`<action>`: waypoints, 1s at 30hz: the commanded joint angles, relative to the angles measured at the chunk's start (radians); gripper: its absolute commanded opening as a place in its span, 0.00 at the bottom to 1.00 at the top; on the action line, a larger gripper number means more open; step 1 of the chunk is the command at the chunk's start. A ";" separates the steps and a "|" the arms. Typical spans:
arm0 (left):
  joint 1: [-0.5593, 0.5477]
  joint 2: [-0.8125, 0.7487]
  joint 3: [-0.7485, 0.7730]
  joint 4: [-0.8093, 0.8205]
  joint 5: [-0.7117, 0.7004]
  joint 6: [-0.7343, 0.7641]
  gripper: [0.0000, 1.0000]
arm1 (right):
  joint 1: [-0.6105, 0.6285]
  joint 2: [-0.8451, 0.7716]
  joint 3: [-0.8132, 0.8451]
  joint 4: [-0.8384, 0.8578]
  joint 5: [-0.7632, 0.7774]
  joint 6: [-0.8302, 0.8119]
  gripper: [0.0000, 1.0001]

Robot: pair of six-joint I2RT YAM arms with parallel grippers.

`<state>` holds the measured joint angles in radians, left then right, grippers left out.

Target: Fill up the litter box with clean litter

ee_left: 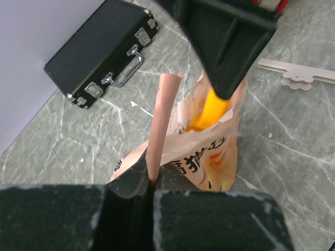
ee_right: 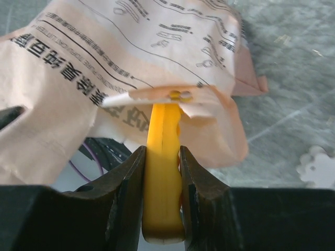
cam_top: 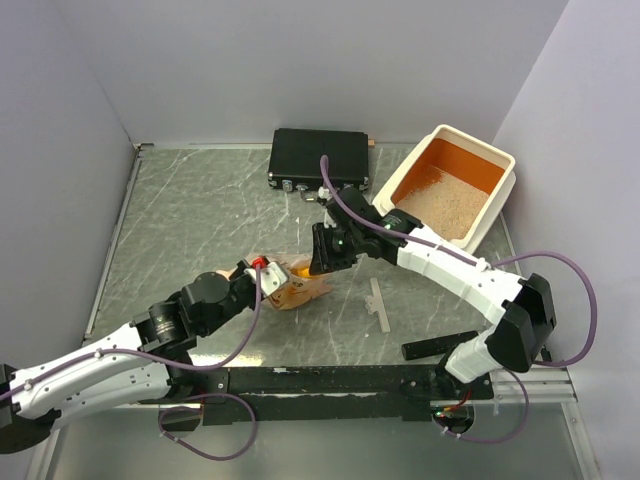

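Note:
The litter box stands at the back right, cream outside and orange inside, with clean litter covering much of its floor. A crumpled paper bag lies at the table's middle. My left gripper is shut on the bag's edge, which sticks up between its jaws. My right gripper is shut on the handle of a yellow scoop, whose front end goes into the bag's mouth. In the left wrist view the scoop shows under the right gripper; its bowl is hidden in the bag.
A flat black case lies at the back, left of the litter box. A white plastic strip rests on the table right of the bag, and a black flat piece lies near the right arm's base.

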<state>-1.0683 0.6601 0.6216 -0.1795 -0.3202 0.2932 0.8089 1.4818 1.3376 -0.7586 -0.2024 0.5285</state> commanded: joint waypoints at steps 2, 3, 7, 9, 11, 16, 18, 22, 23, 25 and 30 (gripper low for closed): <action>-0.009 0.029 -0.003 0.149 0.135 -0.026 0.01 | -0.027 0.048 -0.175 0.166 0.003 0.016 0.00; -0.009 0.035 -0.005 0.155 0.145 -0.025 0.01 | -0.042 0.041 -0.227 0.198 -0.018 0.019 0.00; -0.009 0.041 -0.026 0.216 0.196 -0.022 0.01 | -0.095 -0.024 -0.388 0.407 -0.149 0.047 0.00; -0.009 0.038 -0.031 0.230 0.222 -0.022 0.01 | -0.120 -0.044 -0.478 0.531 -0.230 0.060 0.00; -0.009 0.030 -0.042 0.253 0.240 -0.020 0.01 | -0.151 -0.078 -0.570 0.629 -0.287 0.085 0.00; -0.009 0.027 -0.059 0.265 0.248 -0.026 0.01 | -0.211 -0.144 -0.710 0.898 -0.463 0.145 0.00; -0.007 0.024 -0.066 0.271 0.250 -0.029 0.01 | -0.246 -0.169 -0.778 0.980 -0.495 0.179 0.00; -0.005 0.029 -0.083 0.282 0.256 -0.037 0.01 | -0.286 -0.247 -0.880 1.065 -0.549 0.228 0.00; -0.005 0.029 -0.086 0.285 0.253 -0.035 0.01 | -0.289 -0.259 -0.911 1.074 -0.552 0.243 0.00; -0.004 0.029 -0.089 0.290 0.253 -0.035 0.01 | -0.300 -0.299 -0.943 1.104 -0.557 0.257 0.00; -0.005 0.033 -0.095 0.284 0.241 -0.035 0.01 | -0.312 -0.397 -1.017 1.111 -0.552 0.297 0.00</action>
<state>-1.0668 0.7029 0.5270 0.0147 -0.1116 0.2905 0.5140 1.1469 0.3809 0.3923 -0.7219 0.7940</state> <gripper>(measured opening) 0.044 0.349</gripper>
